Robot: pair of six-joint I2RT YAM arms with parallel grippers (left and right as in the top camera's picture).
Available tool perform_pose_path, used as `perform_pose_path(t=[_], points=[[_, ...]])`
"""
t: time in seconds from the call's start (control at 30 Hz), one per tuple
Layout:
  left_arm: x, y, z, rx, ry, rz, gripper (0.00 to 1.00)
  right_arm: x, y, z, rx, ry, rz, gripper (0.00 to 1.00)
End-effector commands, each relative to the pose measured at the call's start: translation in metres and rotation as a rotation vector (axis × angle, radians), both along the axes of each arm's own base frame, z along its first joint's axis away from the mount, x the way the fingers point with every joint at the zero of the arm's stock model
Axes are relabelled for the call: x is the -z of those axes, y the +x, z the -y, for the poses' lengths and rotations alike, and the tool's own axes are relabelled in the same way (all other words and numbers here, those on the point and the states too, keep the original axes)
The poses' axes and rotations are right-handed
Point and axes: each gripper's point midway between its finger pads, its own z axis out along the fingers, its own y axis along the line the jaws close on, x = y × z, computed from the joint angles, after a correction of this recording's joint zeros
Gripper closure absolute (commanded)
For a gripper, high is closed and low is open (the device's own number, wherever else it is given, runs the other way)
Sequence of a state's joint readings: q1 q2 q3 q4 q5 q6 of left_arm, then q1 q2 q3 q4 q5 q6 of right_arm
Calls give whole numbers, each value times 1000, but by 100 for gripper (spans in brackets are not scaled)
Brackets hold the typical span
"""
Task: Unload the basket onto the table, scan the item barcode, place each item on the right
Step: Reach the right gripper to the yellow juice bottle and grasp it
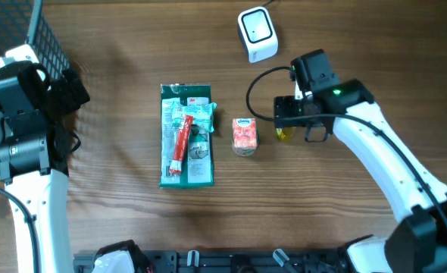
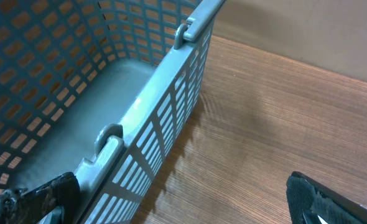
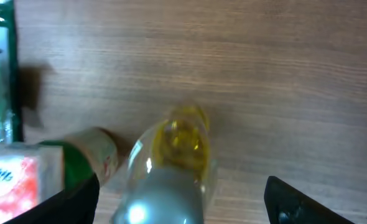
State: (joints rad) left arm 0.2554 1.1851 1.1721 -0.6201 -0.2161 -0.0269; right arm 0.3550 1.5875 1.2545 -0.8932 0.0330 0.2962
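Hovering above the table: my right gripper (image 3: 182, 208), fingers spread wide either side of a small yellow bottle (image 3: 183, 140), not touching it. The bottle sits near a tissue pack (image 1: 244, 135). My left gripper (image 2: 183, 204) is open beside a basket (image 2: 152, 118).

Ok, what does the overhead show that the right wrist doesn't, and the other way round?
Only overhead: the white scanner, the basket corner, the left gripper, the whole green package. Only right wrist: the bottle has a clear body and sits between open fingers; a green-topped cylinder under the tissue pack, unclear from above. Both: the bottle's yellow, tissue pack, package edge, wooden table.
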Motion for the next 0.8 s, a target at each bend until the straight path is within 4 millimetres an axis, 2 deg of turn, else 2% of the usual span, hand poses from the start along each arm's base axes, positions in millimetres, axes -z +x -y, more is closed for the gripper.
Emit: perform_pose_path(t=[0.0,0.23,0.53,0.77], points=[[48,-7,9,8,-97,-122,0,7,6,1,23,-18,7,16],[48,-7,9,7,-97,-122,0,8,6,1,24,-18,6,22],[48,-7,9,8,-97,-122,0,8,7,0,22,-17,9,22],[48,-7,9,7,-97,-122,0,12,5,0,22,-13,0,26]])
